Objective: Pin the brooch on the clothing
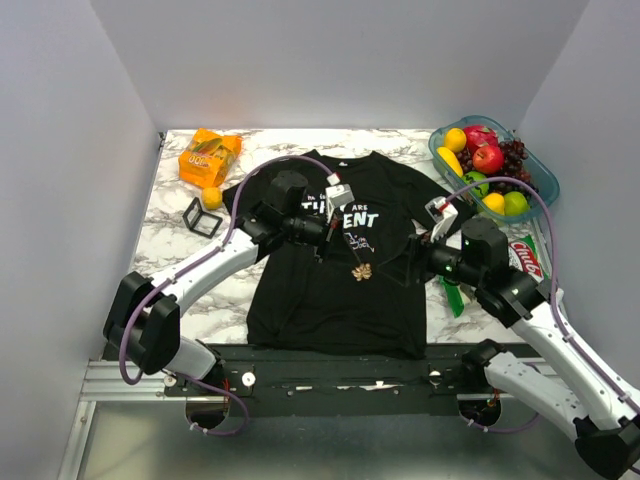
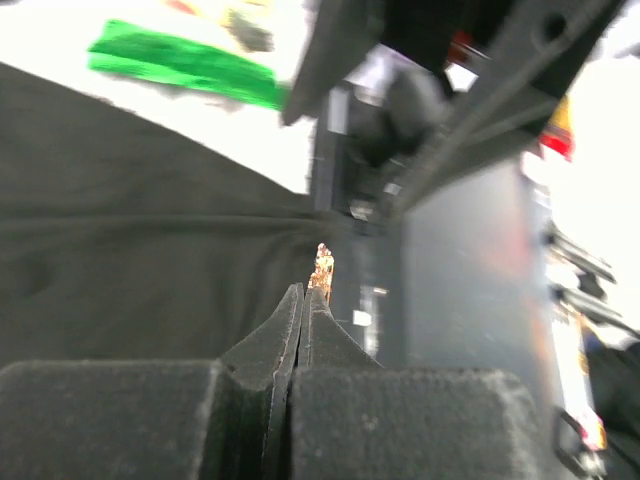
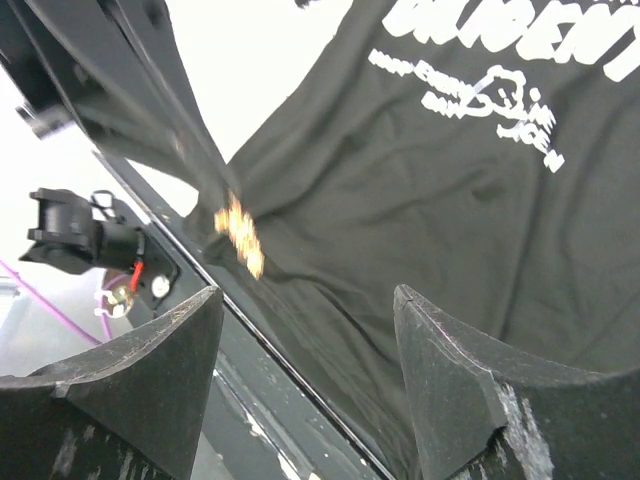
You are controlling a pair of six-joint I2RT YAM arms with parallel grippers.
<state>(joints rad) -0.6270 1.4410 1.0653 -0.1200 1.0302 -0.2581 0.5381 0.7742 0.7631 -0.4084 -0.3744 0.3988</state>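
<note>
Left wrist view: left tool [image 2: 303, 295] pinches the brooch [image 2: 322, 265] over the clothing [image 2: 150, 250]; wide right tool [image 3: 305, 300] should next steady it.

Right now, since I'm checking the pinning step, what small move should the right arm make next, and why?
Probably ease the right gripper forward to the brooch and pinch it. The left gripper is shut with the brooch at its tips over the T-shirt, while the right fingers stand open short of it, holding nothing.
</note>
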